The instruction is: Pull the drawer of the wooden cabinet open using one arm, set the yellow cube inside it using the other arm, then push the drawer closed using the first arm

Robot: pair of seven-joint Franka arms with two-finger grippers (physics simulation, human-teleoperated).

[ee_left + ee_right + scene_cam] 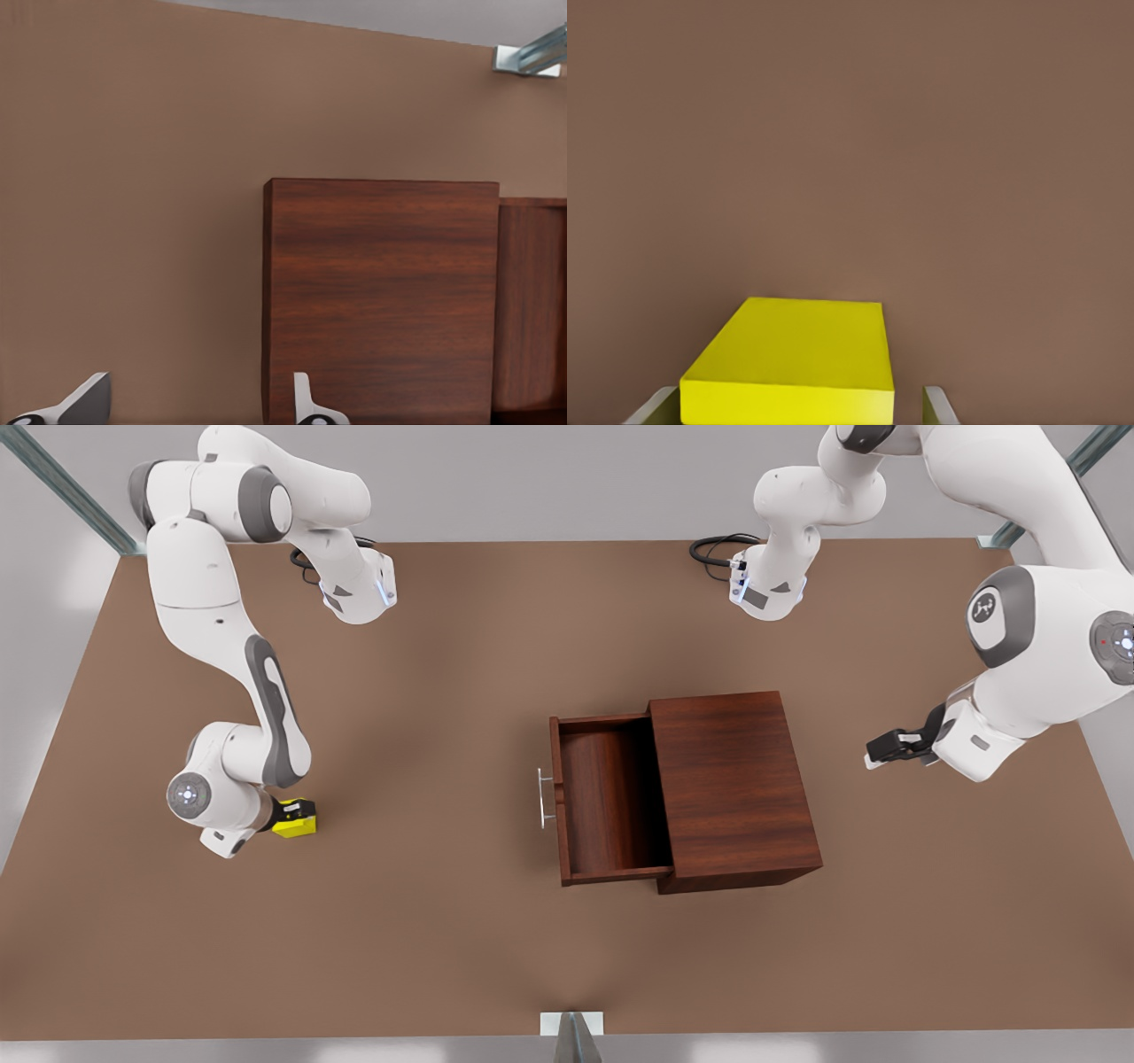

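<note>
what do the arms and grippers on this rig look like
Both arms are glossy white with rounded shells and grey joint bands. Black cables loop at the bases. The left gripper has a black body and pale fingertips; the right gripper is dark too.

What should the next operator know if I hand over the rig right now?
Right gripper: at the yellow cube on the table, fingers astride it, not clamped.
Left gripper: open, waiting beyond the wooden cabinet, on the front view's right.
Done: the drawer is pulled out and holds nothing.
Left: grip and lift the cube, place it in the drawer, push the drawer shut with the left arm.
</note>
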